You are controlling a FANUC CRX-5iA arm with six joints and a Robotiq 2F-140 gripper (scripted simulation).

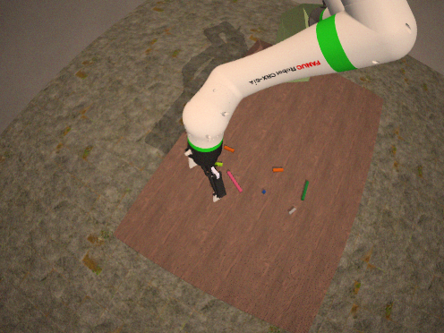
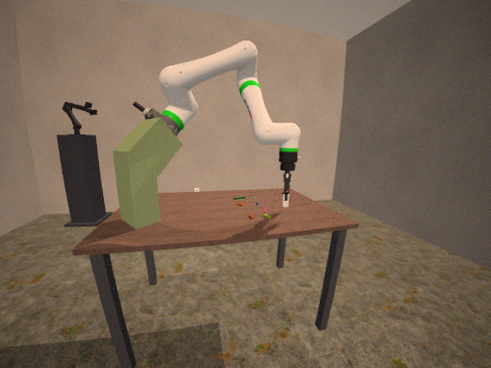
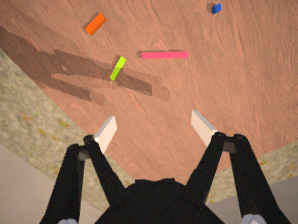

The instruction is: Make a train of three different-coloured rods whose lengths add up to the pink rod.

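"FANUC Robot CRX-5iA" on the arm (image 1: 286,60) (image 2: 210,64)

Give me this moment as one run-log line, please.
gripper: open, above table | held: nothing | pink rod: flat on table | train: not started | lime rod: loose

Base-side edge of the counter: the angular green pedestal (image 1: 293,22) (image 2: 139,183) blocks passage there.
Far edge, opposite: a broad stretch of brown wooden counter (image 1: 233,255) (image 2: 198,228) (image 3: 250,90) gives low passing room.
Left edge, top view: the open black gripper with pale pads (image 1: 204,181) (image 2: 285,202) (image 3: 154,129) hangs above the wood nearby.
Inward from it: 3 obstacles, a long pink rod (image 1: 234,182) (image 2: 265,209) (image 3: 164,55), short lime rod (image 1: 218,164) (image 2: 267,216) (image 3: 118,68) and stubby orange rod (image 1: 229,149) (image 2: 251,217) (image 3: 95,23).
Middle: small blue rod (image 1: 263,192) (image 2: 257,204) (image 3: 216,8), gaps around it.
Right edge: long green rod (image 1: 304,190) (image 2: 240,198) near it.
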